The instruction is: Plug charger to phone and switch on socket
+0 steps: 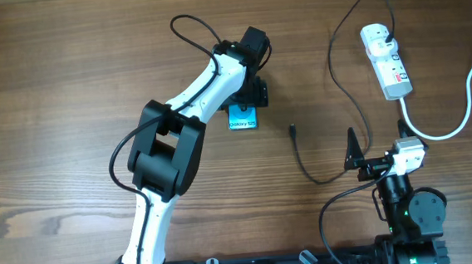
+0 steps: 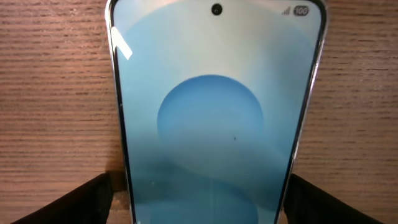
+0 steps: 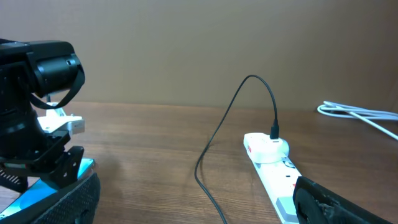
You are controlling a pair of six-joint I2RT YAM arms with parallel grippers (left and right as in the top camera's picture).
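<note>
While the left pincer (image 2: 199, 202) straddles the phone (image 2: 211, 112), fingers apart, the right pincer (image 3: 196, 202) gapes open, charger (image 1: 292, 130) tip nearby.

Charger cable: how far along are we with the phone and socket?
Done: thin black charger cable sits in the white power strip. In hand: open left gripper straddles the cyan-screened phone. Left: plug tip lies loose; right gripper open, empty; switching on remains.

Soft, even indoor light covers the wooden table (image 1: 49, 78) with only faint shadows, 1 small white glare streak sits at the upper left of the phone (image 2: 211, 124), and the 2 wrist views' bottom corners are blurred.
</note>
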